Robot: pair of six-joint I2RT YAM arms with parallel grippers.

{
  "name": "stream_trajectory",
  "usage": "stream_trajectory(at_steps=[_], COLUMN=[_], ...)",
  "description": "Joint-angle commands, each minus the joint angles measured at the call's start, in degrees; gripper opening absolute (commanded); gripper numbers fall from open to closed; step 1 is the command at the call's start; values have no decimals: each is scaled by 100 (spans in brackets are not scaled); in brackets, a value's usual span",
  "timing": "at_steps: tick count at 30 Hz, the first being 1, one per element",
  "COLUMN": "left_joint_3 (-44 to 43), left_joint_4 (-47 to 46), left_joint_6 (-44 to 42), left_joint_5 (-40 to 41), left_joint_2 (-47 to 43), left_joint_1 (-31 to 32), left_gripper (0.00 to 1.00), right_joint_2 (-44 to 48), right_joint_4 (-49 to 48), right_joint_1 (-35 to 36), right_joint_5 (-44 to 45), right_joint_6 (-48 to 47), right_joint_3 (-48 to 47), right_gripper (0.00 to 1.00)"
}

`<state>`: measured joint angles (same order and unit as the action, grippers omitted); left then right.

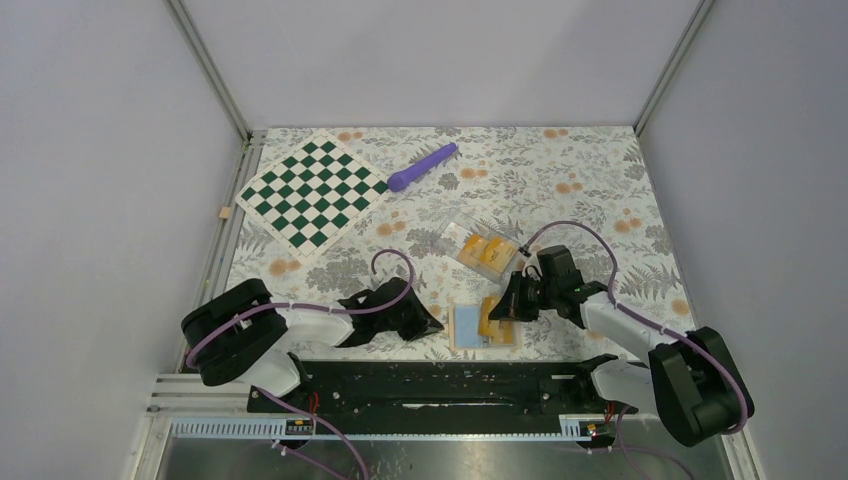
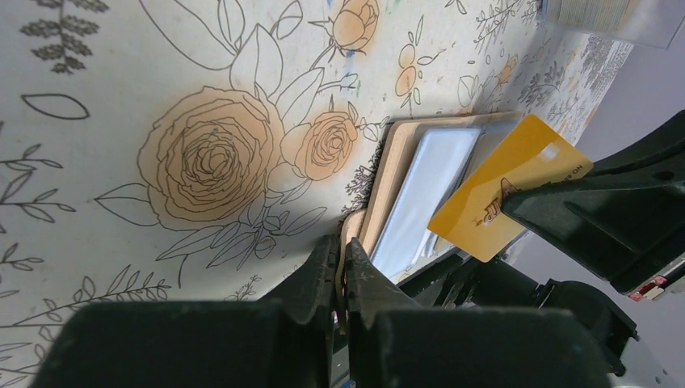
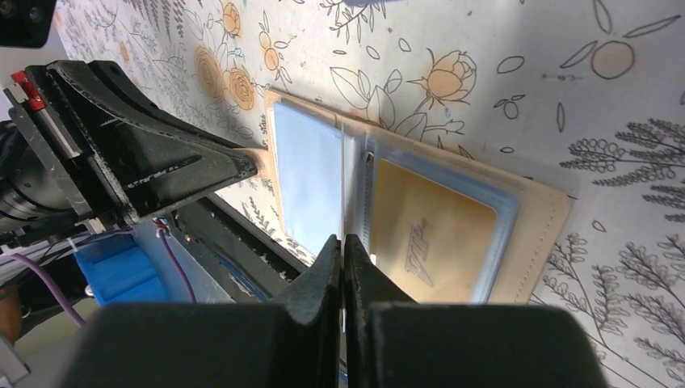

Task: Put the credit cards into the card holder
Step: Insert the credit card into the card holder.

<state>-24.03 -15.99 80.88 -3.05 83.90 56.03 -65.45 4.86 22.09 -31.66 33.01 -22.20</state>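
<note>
1. Your left gripper [image 2: 341, 246] is clenched on the tan tab of the open card holder [image 1: 465, 326].
2. Your right gripper [image 1: 505, 305] pinches one credit card [image 2: 505, 190], tilted over the holder's right half.
3. Just beyond sits a clear case [image 1: 458, 226] holding two cards [image 1: 485, 250].
4. Farthest: checkerboard [image 1: 312, 192], purple stick [image 1: 422, 166].

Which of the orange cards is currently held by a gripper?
The credit card tilted over the open card holder, pinched by the right gripper; those in the clear case lie flat, untouched.
</note>
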Motion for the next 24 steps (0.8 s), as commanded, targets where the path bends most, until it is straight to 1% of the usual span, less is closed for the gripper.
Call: stream_trajectory(at_steps=[1, 3, 11, 17, 22, 24], left_joint_3=[-93, -100, -214, -215, -286, -354], left_joint_4=[-149, -186, -291, -291, -227, -134], left_joint_6=[-2, -9, -37, -61, -142, -210], left_joint_5=[84, 49, -77, -73, -94, -100], left_joint_2=[51, 116, 327, 353, 383, 400], left_joint_1=[37, 40, 40, 40, 40, 42], left_gripper=[0, 0, 0, 0, 0, 0], right_joint_2=[-227, -298, -313, -188, -360, -502], right_joint_4=[-424, -684, -1011, -732, -524, -299], right_joint_1=[18, 23, 20, 24, 41, 62], right_joint_5=[-236, -341, -718, -737, -745, -703], right_joint_6=[96, 173, 591, 529, 442, 358], right_joint_3=[26, 66, 500, 655, 623, 543], right_gripper=[0, 0, 0, 0, 0, 0])
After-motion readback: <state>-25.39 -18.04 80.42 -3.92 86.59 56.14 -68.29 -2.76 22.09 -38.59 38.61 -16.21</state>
